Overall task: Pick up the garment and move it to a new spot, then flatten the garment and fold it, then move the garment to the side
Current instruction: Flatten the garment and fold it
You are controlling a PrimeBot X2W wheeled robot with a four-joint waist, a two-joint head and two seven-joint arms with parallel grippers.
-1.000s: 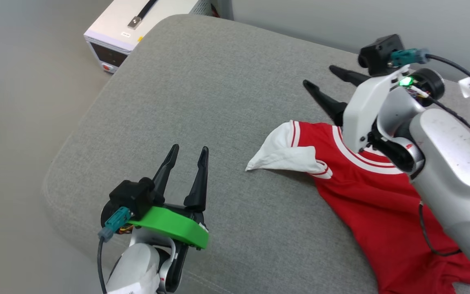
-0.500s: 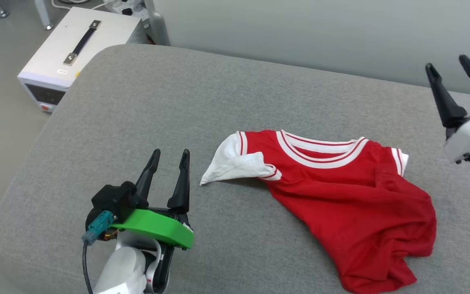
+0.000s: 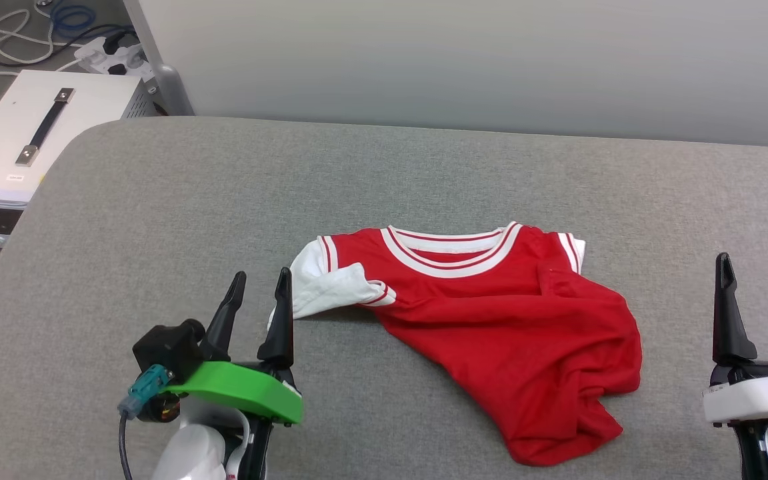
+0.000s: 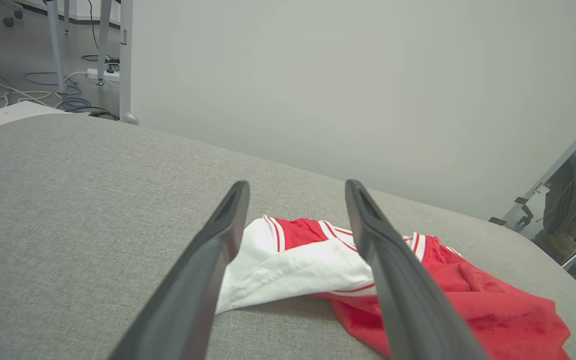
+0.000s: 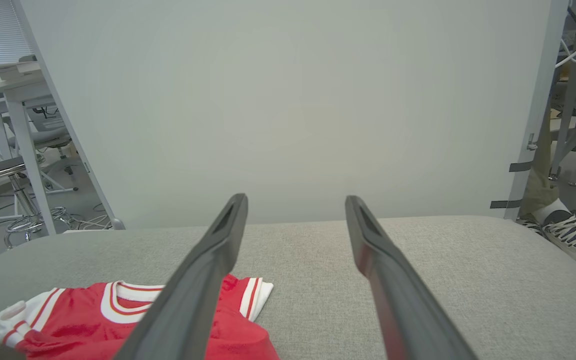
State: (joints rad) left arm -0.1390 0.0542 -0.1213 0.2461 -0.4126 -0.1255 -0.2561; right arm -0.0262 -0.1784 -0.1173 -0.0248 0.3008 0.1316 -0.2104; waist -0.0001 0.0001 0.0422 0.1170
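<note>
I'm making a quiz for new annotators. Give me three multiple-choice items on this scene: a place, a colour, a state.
1. Where does the garment lie? A. in a basket B. on the grey cushion C. on a shelf
2. What colour is its sleeve nearest the left gripper? A. black B. green C. white
3. How do the left gripper and right gripper stand? A. both open, empty B. both shut on cloth C. one open, one shut
Key: 1 B, cushion shows all around it; 2 C, white with red trim; 3 A, both stand spread, gripping nothing.
</note>
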